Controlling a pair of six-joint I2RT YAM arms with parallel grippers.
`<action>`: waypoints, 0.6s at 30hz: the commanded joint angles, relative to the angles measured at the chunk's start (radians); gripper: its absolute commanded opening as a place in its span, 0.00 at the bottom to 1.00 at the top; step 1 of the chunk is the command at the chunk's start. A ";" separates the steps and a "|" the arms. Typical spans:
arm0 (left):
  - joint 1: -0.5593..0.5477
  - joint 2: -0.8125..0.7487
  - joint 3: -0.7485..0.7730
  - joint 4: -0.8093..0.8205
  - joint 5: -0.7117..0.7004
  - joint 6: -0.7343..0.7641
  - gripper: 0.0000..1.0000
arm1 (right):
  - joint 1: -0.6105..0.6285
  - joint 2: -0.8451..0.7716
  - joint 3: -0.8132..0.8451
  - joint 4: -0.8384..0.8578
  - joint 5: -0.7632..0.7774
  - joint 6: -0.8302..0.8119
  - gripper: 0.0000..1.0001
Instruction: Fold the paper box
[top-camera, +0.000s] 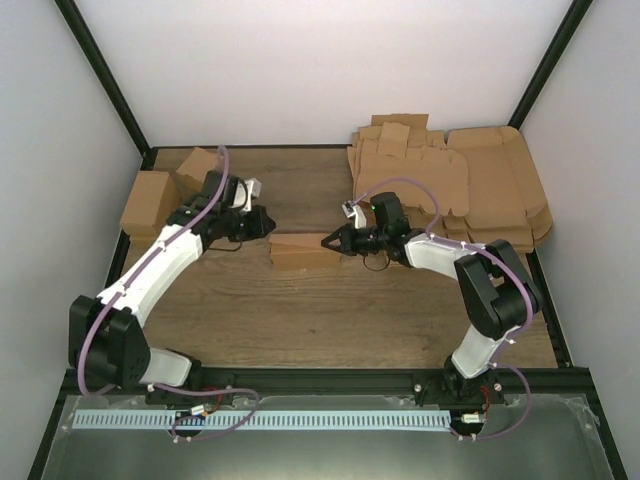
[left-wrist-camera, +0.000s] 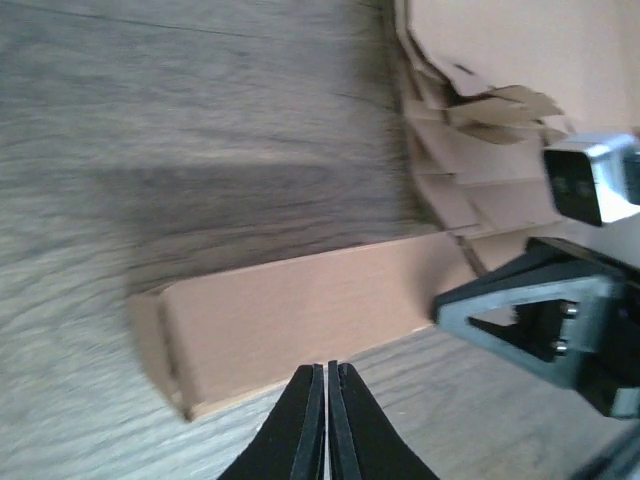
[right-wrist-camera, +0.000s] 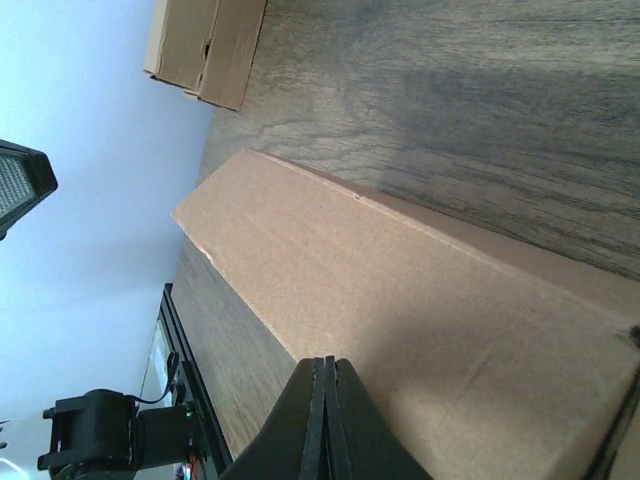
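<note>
Your left tool (top-camera: 266, 226) and right tool (top-camera: 328, 241) are flanking the paper box (top-camera: 300, 252) on the wooden desk (top-camera: 300, 320).
Wrist views are showing both pinched shut, empty; overhead is adding the cardboard heap (top-camera: 470, 190) far right and the white walls (top-camera: 300, 60).

Left arm (top-camera: 165, 255) and right arm (top-camera: 437, 256) reach inward, tips facing (both jaws closed).

A robotics lab cell. White panels (top-camera: 320, 70) on black frame posts (top-camera: 102, 70) enclose a wood-grain table (top-camera: 330, 310); a left arm (top-camera: 160, 262) and a right arm (top-camera: 490, 285) are bolted at its near edge.
</note>
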 joint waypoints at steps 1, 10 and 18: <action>0.037 0.066 -0.004 0.151 0.273 0.016 0.04 | -0.009 0.010 0.023 -0.073 0.027 -0.019 0.01; 0.094 0.115 -0.223 0.346 0.369 -0.018 0.04 | -0.009 0.018 0.013 -0.068 0.023 -0.027 0.01; 0.094 0.124 -0.377 0.525 0.420 -0.056 0.04 | -0.009 0.023 0.010 -0.058 0.014 -0.028 0.01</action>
